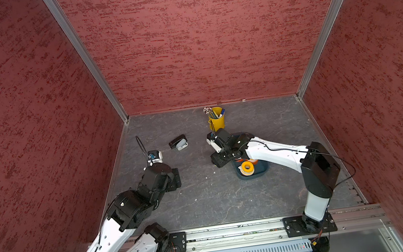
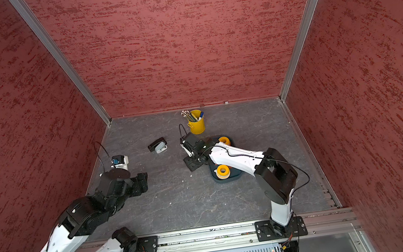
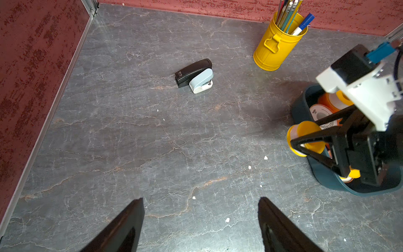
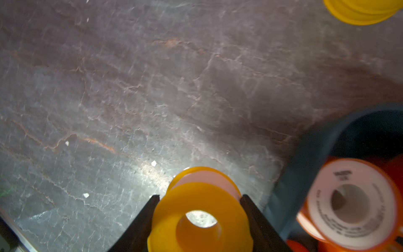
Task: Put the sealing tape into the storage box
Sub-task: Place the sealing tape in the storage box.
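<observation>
My right gripper (image 4: pixel 200 196) is shut on a yellow roll of sealing tape (image 4: pixel 196 220), one black finger against each side. In the left wrist view this roll (image 3: pixel 305 132) hangs just outside the long wall of the storage box (image 3: pixel 327 181). The gripper (image 1: pixel 216 161) hides it in both top views. The dark teal storage box (image 1: pixel 253 175) holds a yellow roll (image 1: pixel 247 167) and orange rolls with white faces (image 4: pixel 353 203). Another yellow roll (image 2: pixel 224 140) sits at its far end. My left gripper (image 3: pixel 200 199) is open over bare table, far to the left of the box (image 2: pixel 226 178).
A yellow pen bucket (image 1: pixel 217 121) stands just behind the box, close to the right wrist. A black-and-grey stapler (image 1: pixel 178 142) lies between the arms towards the back. Small white scraps dot the grey table (image 1: pixel 206 206). Red walls close in three sides.
</observation>
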Motion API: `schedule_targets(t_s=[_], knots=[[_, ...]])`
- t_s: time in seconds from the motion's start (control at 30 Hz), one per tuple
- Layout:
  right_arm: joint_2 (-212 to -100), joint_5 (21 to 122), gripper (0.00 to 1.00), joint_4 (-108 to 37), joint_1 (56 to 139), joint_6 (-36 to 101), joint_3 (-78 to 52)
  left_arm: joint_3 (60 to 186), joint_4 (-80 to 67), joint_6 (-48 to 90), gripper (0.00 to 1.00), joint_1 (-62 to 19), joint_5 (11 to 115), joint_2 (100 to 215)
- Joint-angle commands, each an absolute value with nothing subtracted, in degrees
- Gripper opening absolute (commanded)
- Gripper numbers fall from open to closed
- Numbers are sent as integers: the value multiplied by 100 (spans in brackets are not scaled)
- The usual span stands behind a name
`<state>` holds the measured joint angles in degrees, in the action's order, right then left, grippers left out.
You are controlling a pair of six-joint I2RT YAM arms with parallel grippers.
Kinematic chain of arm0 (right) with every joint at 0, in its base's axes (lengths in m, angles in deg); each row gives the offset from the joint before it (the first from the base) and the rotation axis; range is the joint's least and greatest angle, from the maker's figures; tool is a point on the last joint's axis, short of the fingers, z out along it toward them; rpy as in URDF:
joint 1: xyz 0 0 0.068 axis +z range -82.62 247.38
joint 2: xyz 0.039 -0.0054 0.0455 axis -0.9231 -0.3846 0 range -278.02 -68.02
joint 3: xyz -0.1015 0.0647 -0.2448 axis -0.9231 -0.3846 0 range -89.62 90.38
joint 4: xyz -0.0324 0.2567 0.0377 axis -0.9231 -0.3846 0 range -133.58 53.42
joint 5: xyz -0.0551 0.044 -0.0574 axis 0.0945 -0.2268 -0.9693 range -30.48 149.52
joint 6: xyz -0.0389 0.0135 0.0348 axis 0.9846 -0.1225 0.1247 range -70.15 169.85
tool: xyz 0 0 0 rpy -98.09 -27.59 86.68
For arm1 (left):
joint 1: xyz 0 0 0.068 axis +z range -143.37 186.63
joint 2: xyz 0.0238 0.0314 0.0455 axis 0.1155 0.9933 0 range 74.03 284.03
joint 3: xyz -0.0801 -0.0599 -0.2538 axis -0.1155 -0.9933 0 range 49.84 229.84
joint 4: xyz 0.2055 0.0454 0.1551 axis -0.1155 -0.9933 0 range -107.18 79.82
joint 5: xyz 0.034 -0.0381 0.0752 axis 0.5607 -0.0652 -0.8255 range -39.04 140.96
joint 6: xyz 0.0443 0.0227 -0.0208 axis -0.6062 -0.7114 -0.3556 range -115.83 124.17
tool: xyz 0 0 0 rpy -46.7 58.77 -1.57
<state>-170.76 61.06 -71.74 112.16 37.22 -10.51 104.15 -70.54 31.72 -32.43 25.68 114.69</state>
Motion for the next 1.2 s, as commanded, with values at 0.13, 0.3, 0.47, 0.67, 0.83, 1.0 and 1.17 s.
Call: schedule_targets(t_s=[0.13,0.3,0.47,0.67,0.83,1.0,1.17], knots=[[-16905,6030,51,-7114,10496,3346,-1000,10360,-6959,3115,85,-3265,2626,11353],[-16975,5829,51,-7222,10184,3367,-1046,10363,-6968,3130,85,-3264,2609,11349],[-17028,5730,51,-7244,9958,3398,-1070,10363,-6961,3118,85,-3265,2611,11375],[-17146,5629,53,-7383,9929,3440,-960,10369,-6978,3130,85,-3261,2589,11432],[-17251,5564,54,-7434,9906,3476,-989,10369,-6972,3119,85,-3262,2589,11452],[-17351,5471,54,-7464,9902,3519,-974,10372,-6970,3115,85,-3265,2599,11488],[-17395,5485,55,-7493,9885,3525,-957,10372,-6964,3108,85,-3258,2607,11515]])
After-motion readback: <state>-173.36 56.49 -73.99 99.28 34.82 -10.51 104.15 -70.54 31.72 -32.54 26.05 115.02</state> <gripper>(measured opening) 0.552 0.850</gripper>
